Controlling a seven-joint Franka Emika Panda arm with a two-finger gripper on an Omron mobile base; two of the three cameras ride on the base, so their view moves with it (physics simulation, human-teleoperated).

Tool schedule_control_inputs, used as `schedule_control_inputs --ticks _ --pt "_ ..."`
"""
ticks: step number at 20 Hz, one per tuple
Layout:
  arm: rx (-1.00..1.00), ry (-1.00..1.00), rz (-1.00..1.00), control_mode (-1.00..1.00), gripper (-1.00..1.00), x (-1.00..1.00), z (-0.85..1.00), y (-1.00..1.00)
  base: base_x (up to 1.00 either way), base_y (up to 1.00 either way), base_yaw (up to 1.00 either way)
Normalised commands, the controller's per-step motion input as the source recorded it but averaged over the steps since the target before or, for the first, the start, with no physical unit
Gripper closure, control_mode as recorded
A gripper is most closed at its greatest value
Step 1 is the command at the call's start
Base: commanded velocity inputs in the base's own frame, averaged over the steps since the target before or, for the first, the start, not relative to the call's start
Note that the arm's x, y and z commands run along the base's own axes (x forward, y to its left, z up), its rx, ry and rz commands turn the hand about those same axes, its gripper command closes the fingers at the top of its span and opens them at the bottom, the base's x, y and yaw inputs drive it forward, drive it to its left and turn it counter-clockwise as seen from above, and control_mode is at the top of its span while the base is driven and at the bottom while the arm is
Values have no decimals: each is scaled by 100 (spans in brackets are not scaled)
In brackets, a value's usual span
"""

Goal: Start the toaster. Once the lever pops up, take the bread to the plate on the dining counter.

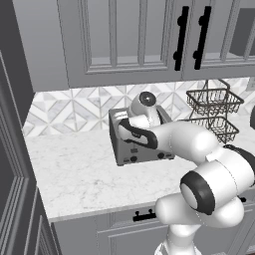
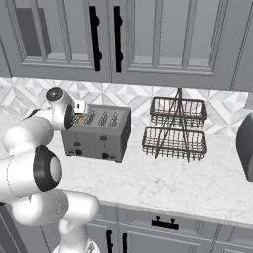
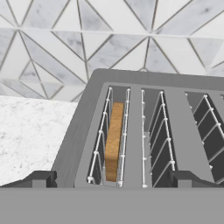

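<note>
Hovering over the four-slot toaster point(image 3: 175, 131), the gripper point(image 3: 111, 180) has its jaws spread wide with nothing held; the bread slice point(image 3: 113, 140) stands on edge in the wire-lined end slot just ahead of the fingertips point(image 3: 41, 178), between them and nearer this one

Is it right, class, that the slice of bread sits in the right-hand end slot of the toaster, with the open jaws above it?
Not quite. The bread stands in the left-hand end slot of the toaster, not the right-hand one; the hand view shows it there, with the other slots bare. The rest holds: the gripper is above the toaster, its jaws open.
</note>
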Motion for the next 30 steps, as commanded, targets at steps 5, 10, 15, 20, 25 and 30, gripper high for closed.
schedule_control_inputs --ticks 5,10,15,20,25,30 --pt "0 0 0 -100 -100 0 0 0 0 0 0" --pt "0 0 0 -100 -100 0 0 0 0 0 0" --pt "0 0 0 -100 -100 0 0 0 0 0 0" --pt "0 0 0 -100 -100 0 0 0 0 0 0" --pt "0 0 0 -100 -100 0 0 0 0 0 0" --pt "0 0 0 -100 -100 0 0 0 0 0 0"
